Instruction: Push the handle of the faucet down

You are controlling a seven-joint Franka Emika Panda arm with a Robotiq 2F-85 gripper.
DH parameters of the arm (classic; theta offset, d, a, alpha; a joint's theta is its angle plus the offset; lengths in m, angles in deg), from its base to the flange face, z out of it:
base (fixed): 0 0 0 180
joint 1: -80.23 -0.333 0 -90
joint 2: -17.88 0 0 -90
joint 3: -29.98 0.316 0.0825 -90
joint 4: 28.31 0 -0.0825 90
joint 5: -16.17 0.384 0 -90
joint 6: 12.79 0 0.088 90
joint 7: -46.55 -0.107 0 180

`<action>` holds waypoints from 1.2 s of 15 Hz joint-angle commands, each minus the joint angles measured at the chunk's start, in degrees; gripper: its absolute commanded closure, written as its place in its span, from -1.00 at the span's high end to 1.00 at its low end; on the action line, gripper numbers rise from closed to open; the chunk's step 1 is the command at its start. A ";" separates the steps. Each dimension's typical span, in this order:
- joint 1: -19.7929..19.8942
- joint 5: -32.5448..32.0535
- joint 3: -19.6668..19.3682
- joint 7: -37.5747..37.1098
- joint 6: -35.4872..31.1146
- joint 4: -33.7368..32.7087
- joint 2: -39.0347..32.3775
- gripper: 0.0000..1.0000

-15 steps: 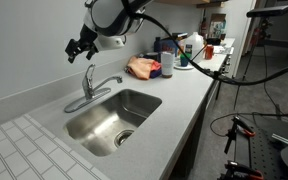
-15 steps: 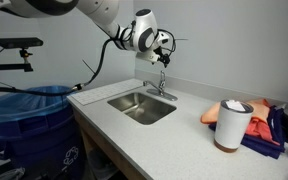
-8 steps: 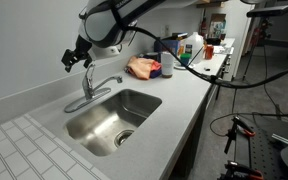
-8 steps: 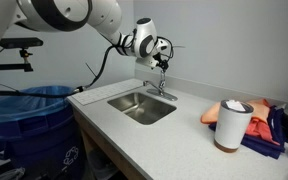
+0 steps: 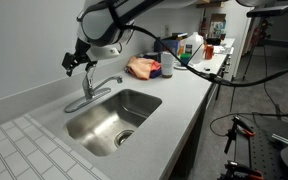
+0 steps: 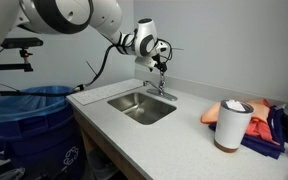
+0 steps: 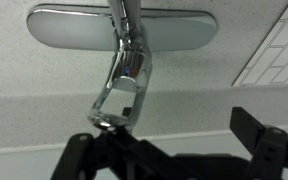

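Observation:
The chrome faucet [image 5: 88, 97] stands behind the steel basin in both exterior views [image 6: 160, 89]. Its short handle [image 5: 88, 76] rises from the body and the thin spout [image 5: 110, 80] reaches over the basin. My gripper [image 5: 75, 58] hovers just above and slightly wall-side of the handle, and it also shows in an exterior view [image 6: 162, 58]. The wrist view looks down on the oblong base [image 7: 179, 30] and the shiny handle [image 7: 126, 80]. My gripper [image 7: 169, 145] is open, and the handle's tip lies beside the left finger.
The steel basin [image 5: 144, 103] is set in a grey counter with a tiled drainer [image 5: 14, 150] beside it. An orange cloth [image 5: 142, 68], cups and bottles crowd the counter's far end. A white cup [image 6: 230, 124] and a blue bin [image 6: 29, 120] show too.
My gripper has moved down and towards the wall, closer to the handle's top. In the last half second it barely moved. The handle has not moved.

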 commanded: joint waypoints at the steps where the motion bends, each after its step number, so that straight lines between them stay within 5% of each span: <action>1: -1.04 -0.71 -1.01 -2.34 3.80 -1.92 -0.62 1.00; 18: -2.71 -1.01 -0.71 -4.27 8.04 3.93 1.24 1.00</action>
